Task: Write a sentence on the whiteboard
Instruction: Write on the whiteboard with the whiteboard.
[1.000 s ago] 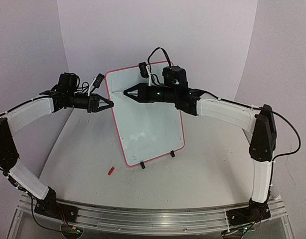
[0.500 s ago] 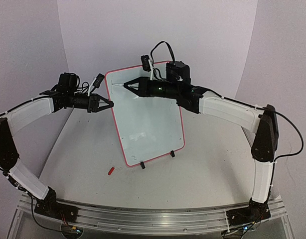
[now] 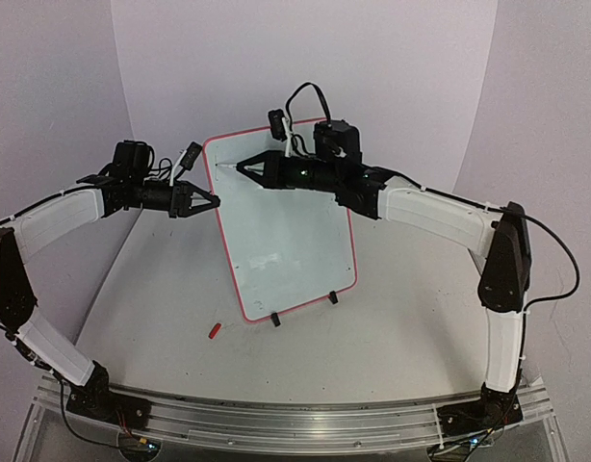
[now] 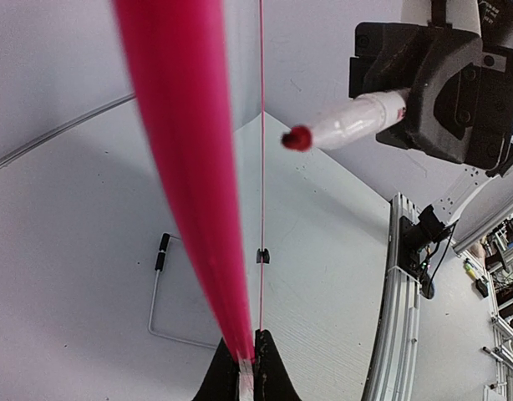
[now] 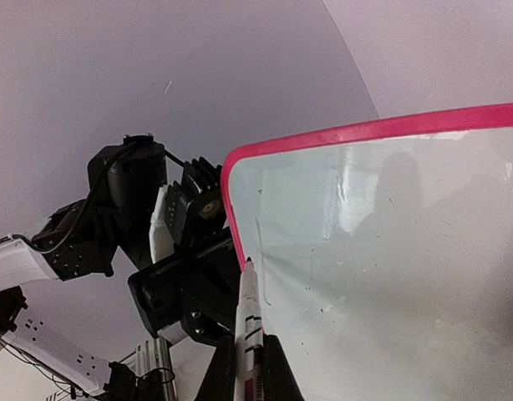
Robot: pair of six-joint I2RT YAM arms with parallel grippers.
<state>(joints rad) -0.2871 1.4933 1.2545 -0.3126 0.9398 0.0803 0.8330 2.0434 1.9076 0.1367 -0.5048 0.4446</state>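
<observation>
A: Higher on the whiteboard (image 3: 295, 241) than a second ago, the marker (image 5: 246, 311) tip sits by its top-left corner; contact I cannot tell, and no sentence shows yet
B: Board's set?
A: Mid-table on end, long axis upward, face toward the arms. Marker points left, pinched in the right gripper (image 3: 245, 168); left gripper (image 3: 211, 201) is clamped on the rim

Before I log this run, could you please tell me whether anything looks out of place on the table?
A small red piece, possibly a pen cap, lies loose on the table, just off the near left corner of the whiteboard. The board also sits turned, not square to the arms.
</observation>
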